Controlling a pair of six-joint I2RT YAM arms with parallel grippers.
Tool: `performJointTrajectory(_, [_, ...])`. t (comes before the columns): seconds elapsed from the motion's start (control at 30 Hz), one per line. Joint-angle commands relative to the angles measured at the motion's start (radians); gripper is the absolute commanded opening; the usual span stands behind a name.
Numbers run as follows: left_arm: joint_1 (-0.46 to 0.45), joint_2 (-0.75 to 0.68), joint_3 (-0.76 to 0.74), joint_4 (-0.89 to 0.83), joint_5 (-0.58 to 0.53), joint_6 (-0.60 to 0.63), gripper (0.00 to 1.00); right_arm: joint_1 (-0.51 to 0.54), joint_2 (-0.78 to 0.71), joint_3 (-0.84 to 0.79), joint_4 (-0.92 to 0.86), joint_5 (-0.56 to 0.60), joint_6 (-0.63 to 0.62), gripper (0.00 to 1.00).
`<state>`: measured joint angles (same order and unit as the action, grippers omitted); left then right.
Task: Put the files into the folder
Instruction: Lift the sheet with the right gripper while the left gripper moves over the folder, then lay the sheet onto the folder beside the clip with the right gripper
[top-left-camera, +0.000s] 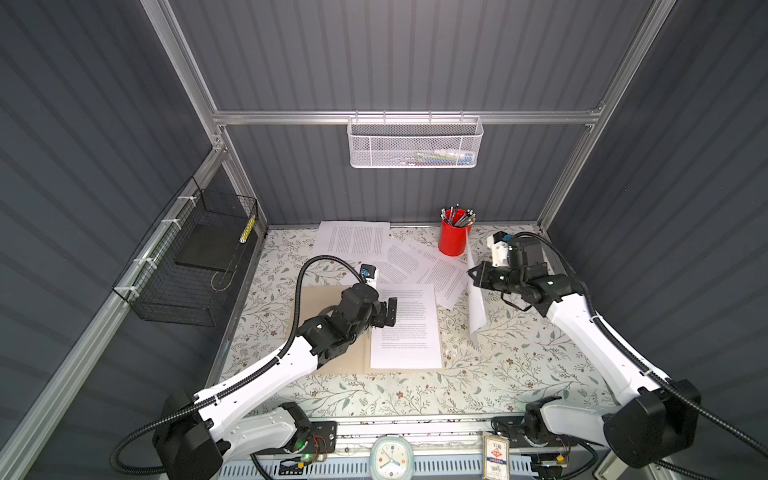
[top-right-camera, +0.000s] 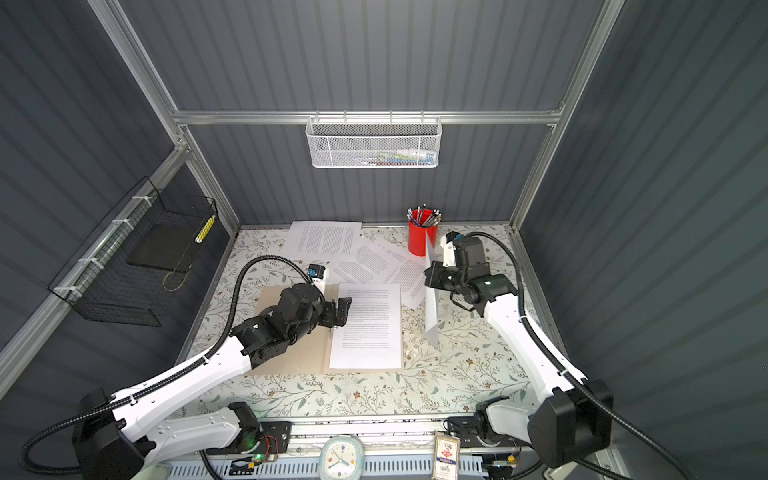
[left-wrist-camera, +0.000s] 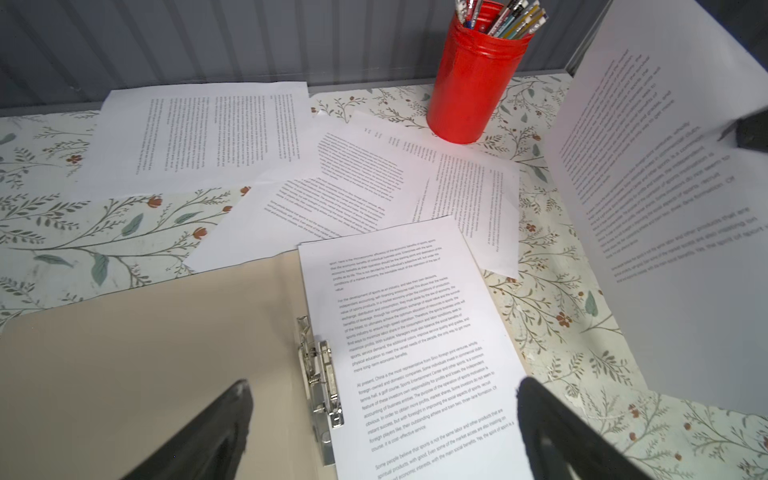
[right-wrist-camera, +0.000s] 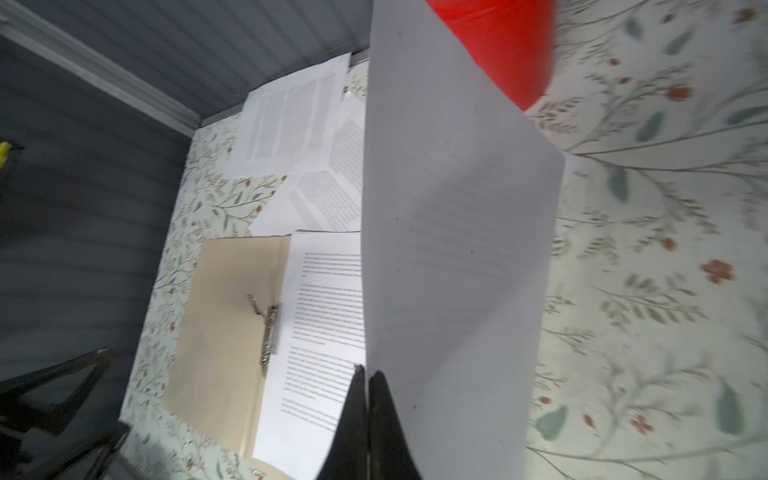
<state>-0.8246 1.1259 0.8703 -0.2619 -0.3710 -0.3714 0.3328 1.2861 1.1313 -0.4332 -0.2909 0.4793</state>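
Note:
The tan folder (top-left-camera: 349, 357) (left-wrist-camera: 145, 353) lies open on the floral table, its metal clip (left-wrist-camera: 322, 382) (right-wrist-camera: 268, 328) along the spine. One printed sheet (top-left-camera: 405, 328) (top-right-camera: 365, 328) rests flat on its right half. My left gripper (top-left-camera: 388, 313) (left-wrist-camera: 384, 384) hovers open above the clip and that sheet's near edge, holding nothing. To the right, my right gripper (top-left-camera: 471, 274) (right-wrist-camera: 365, 374) is shut on the edge of another sheet (top-left-camera: 476, 299) (right-wrist-camera: 457, 249), which hangs almost upright above the table. Several more files (top-left-camera: 353, 241) (left-wrist-camera: 353, 187) lie overlapping behind the folder.
A red cup of pens (top-left-camera: 453, 239) (left-wrist-camera: 473, 83) stands at the back, just behind the hanging sheet. A black wire basket (top-left-camera: 191, 266) hangs on the left wall, a white mesh basket (top-left-camera: 415, 143) on the back rail. A clock (top-left-camera: 390, 457) sits at the front edge.

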Motion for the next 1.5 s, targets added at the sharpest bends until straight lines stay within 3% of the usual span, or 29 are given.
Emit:
performJointTrajectory(0.0, [0.009,0.022,0.008,-0.038,-0.038,-0.027,1.00,0.085,0.030,0.079,0.106,-0.140,0.082,0.00])
performJointTrajectory(0.17, [0.017,0.038,0.013,-0.052,-0.018,-0.017,1.00,0.077,-0.010,0.055,0.139,-0.141,0.106,0.00])
performJointTrajectory(0.37, [0.018,-0.018,-0.037,-0.060,0.003,-0.010,1.00,-0.032,-0.035,-0.144,0.235,-0.157,0.207,0.00])
performJointTrajectory(0.6, [0.020,-0.024,-0.025,-0.120,0.022,-0.018,1.00,0.045,0.123,-0.330,0.450,-0.081,0.260,0.00])
performJointTrajectory(0.83, [0.019,-0.001,0.020,-0.208,0.263,0.009,1.00,0.117,0.243,-0.407,0.592,-0.004,0.309,0.00])
performJointTrajectory(1.07, [0.019,-0.009,0.039,-0.340,0.165,-0.013,1.00,0.176,0.270,-0.435,0.642,0.043,0.349,0.00])
performJointTrajectory(1.47, [0.019,0.041,0.062,-0.332,0.167,-0.017,1.00,0.225,0.345,-0.444,0.753,0.083,0.464,0.00])
